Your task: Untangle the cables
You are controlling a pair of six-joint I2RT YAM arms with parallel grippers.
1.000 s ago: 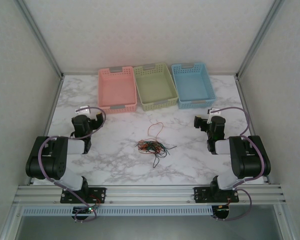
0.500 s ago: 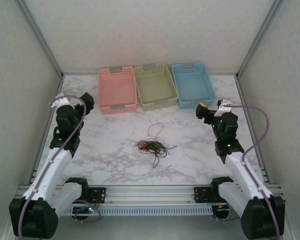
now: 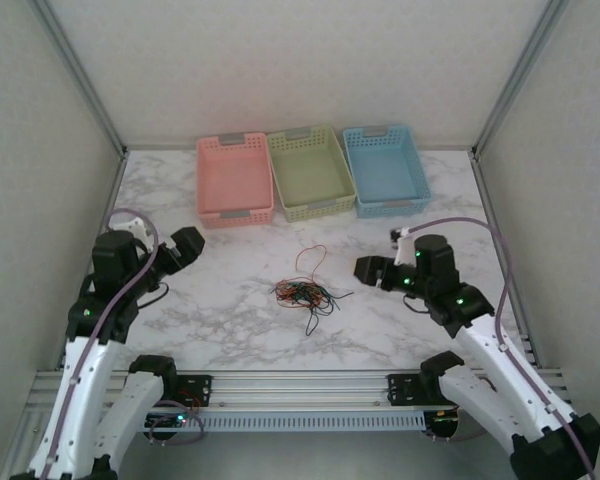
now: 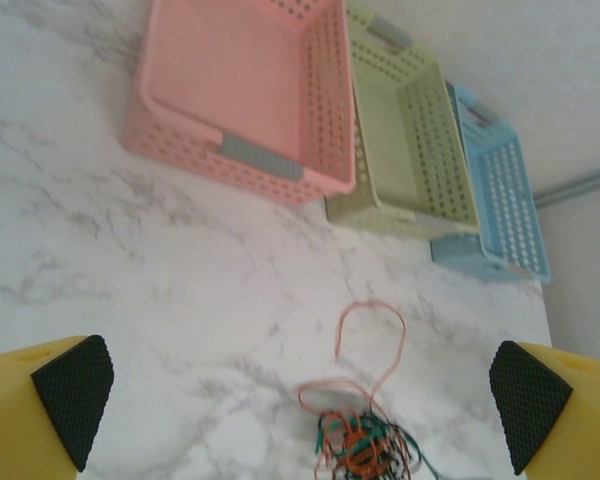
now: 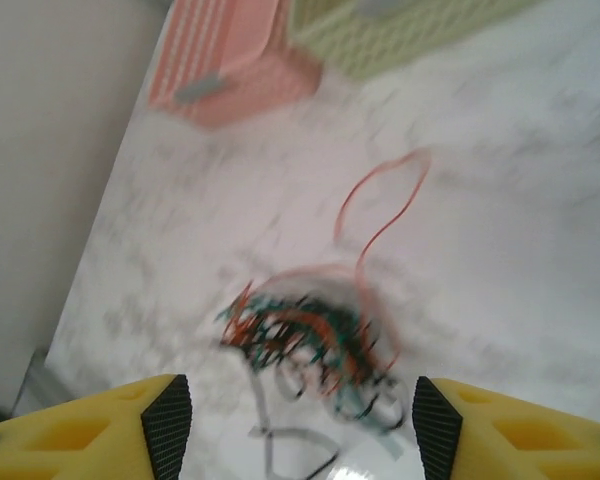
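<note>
Cables (image 3: 305,294) tangled at table (image 3: 230,325) ctr, 3 baskets (image 3: 302,136) behind; L hand (image 3: 186,244) & R hand (image 3: 366,270) flank them, apart.

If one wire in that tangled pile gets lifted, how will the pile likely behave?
The cables look thin and limp, curling flat on the table, so they would probably droop. They cross densely, so lifting one likely drags neighbours along. The orange loop strays out of the heap and might pull free more easily.

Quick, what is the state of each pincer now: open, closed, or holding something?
Left pincer: open wide, holding nothing.
Right pincer: open, holding nothing.
</note>
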